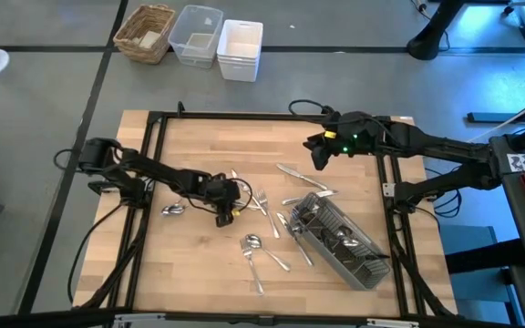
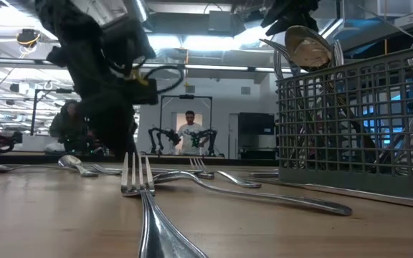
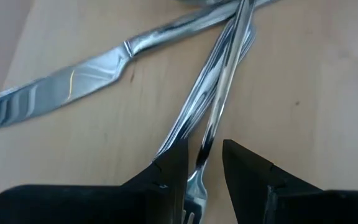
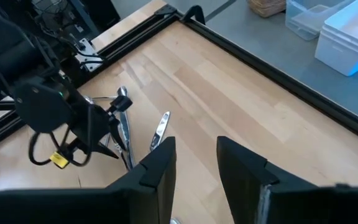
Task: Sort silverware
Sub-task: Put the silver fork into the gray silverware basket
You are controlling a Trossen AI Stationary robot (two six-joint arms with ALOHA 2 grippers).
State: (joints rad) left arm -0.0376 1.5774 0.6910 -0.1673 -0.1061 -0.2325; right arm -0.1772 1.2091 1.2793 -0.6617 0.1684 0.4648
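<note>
Loose silverware lies on the wooden table: forks and a knife near the middle [image 1: 258, 202], a fork and a spoon toward the near edge, a spoon [image 1: 173, 210] at the left, knives [image 1: 294, 171] farther back. My left gripper [image 1: 224, 211] is low over the middle pile and open. Its fingers [image 3: 173, 168] stand on either side of a fork's neck [image 3: 202, 155], beside a second fork [image 3: 194, 99] and a knife [image 3: 73, 81]. My right gripper [image 4: 196, 155] hangs open, with nothing between its fingers, high over the far right [image 1: 319, 155]. The grey caddy [image 1: 344, 244] holds several pieces.
The caddy [image 2: 357, 122] stands at the near right, a spoon bowl [image 2: 308, 46] sticking up out of it. Black frame rails [image 1: 244, 116] border the table. A wicker basket [image 1: 146, 32], a clear bin [image 1: 196, 35] and a white bin [image 1: 241, 48] sit beyond the far edge. A person [image 2: 189, 129] stands far behind.
</note>
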